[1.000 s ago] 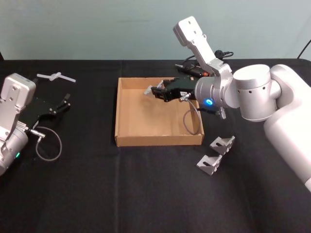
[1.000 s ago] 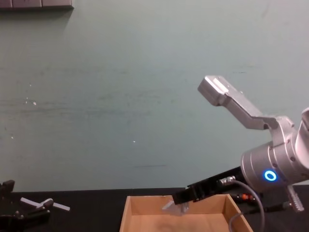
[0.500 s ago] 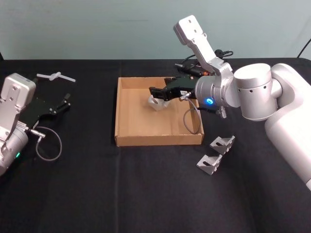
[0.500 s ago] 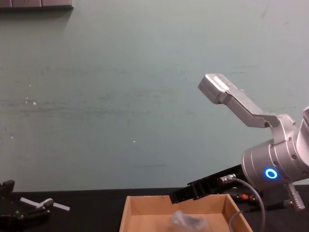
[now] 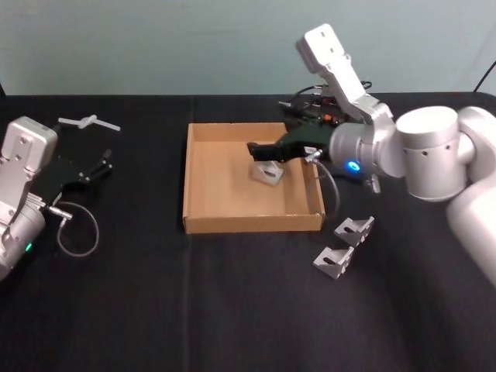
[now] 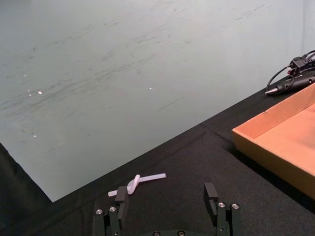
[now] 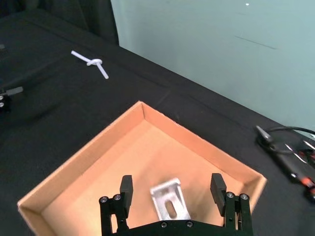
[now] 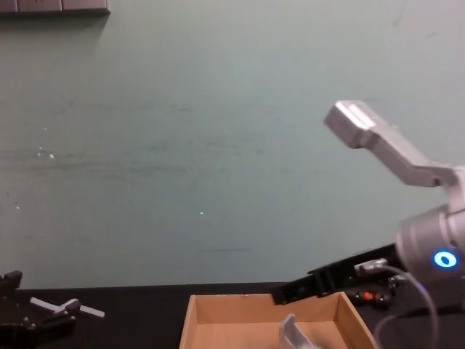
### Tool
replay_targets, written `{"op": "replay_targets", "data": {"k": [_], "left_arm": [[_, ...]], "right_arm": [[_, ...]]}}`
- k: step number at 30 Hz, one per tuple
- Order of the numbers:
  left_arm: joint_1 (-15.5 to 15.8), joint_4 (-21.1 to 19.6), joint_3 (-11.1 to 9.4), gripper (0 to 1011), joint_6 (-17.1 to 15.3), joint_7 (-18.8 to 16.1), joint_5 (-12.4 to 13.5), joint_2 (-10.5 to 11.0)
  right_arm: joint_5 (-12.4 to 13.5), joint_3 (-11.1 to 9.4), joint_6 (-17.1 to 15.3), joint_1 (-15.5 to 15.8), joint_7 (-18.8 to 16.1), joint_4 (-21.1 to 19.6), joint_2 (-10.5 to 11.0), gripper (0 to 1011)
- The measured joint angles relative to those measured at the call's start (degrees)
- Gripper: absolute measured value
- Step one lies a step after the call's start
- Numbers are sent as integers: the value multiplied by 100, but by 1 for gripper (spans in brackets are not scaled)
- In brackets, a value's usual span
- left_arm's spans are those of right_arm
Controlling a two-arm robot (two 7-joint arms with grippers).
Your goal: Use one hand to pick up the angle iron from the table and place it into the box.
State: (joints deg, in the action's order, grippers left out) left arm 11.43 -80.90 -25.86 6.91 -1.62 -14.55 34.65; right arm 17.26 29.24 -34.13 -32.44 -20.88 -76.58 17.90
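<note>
One angle iron (image 5: pixel 266 172) sits on the floor of the box (image 5: pixel 187 182), just beneath the right gripper (image 5: pixel 258 149), whose fingers stand apart and clear of it; the drop looks done; best to lift straight up, jaws wide, clearing the wall behind it; the left gripper (image 5: pixel 103 163), fingers spread, hangs parked well away above the table (image 5: pixel 155 310).

Soft, even light falls from above; the matte black surface (image 5: pixel 232 310) looks dull and dark, the box (image 5: pixel 225 194) floor bright with faint shadows.
</note>
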Motion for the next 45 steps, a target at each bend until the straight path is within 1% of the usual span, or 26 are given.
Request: {"op": "replay_targets", "data": {"k": [1, 2, 5, 6, 7, 8, 11, 12, 15, 16, 18, 21, 24, 29, 32, 37, 40, 45], "left_arm": [[0, 0, 0, 1005, 0, 0, 0, 0], [0, 0, 0, 1005, 0, 0, 0, 0], [0, 0, 0, 1005, 0, 0, 0, 0], [0, 0, 0, 1005, 0, 0, 0, 0], [0, 0, 0, 1005, 0, 0, 0, 0], [0, 0, 0, 1005, 0, 0, 0, 0], [0, 0, 0, 1005, 0, 0, 0, 0], [0, 0, 0, 1005, 0, 0, 1, 0], [0, 0, 0, 1005, 0, 0, 1, 0], [0, 0, 0, 1005, 0, 0, 0, 0], [0, 0, 0, 1005, 0, 0, 0, 0], [0, 0, 0, 1005, 0, 0, 0, 0], [0, 0, 0, 1005, 0, 0, 0, 0], [0, 0, 0, 1005, 0, 0, 0, 0], [0, 0, 0, 1005, 0, 0, 1, 0], [0, 0, 0, 1005, 0, 0, 1, 0], [0, 0, 0, 1005, 0, 0, 0, 0], [0, 0, 0, 1005, 0, 0, 1, 0]], "right_arm": [[-2, -31, -20, 52, 4, -91, 42, 1000], [-11, -97, -64, 171, 24, -281, 136, 1000], [-10, -200, -145, 348, 40, -575, 269, 1000], [4, -279, -209, 486, 42, -785, 372, 1000], [14, -313, -237, 548, 42, -865, 413, 1000], [51, -404, -312, 684, 42, -1063, 520, 1000], [111, -541, -419, 915, 39, -1371, 681, 1000], [158, -627, -497, 1053, 39, -1546, 775, 1000], [216, -742, -641, 1255, 42, -1788, 911, 1000], [253, -814, -750, 1385, 62, -1929, 981, 1000], [302, -919, -862, 1566, 105, -2115, 1065, 1000], [354, -1044, -900, 1777, 135, -2318, 1148, 1002], [434, -1204, -881, 2102, 166, -2614, 1265, 1000], [484, -1325, -887, 2375, 218, -2871, 1381, 1000], [485, -1379, -999, 2493, 279, -3001, 1457, 1000], [438, -1487, -1289, 2648, 388, -3135, 1551, 1000], [390, -1580, -1444, 2740, 450, -3198, 1580, 1000], [326, -1704, -1603, 2839, 506, -3240, 1601, 1000]]}}
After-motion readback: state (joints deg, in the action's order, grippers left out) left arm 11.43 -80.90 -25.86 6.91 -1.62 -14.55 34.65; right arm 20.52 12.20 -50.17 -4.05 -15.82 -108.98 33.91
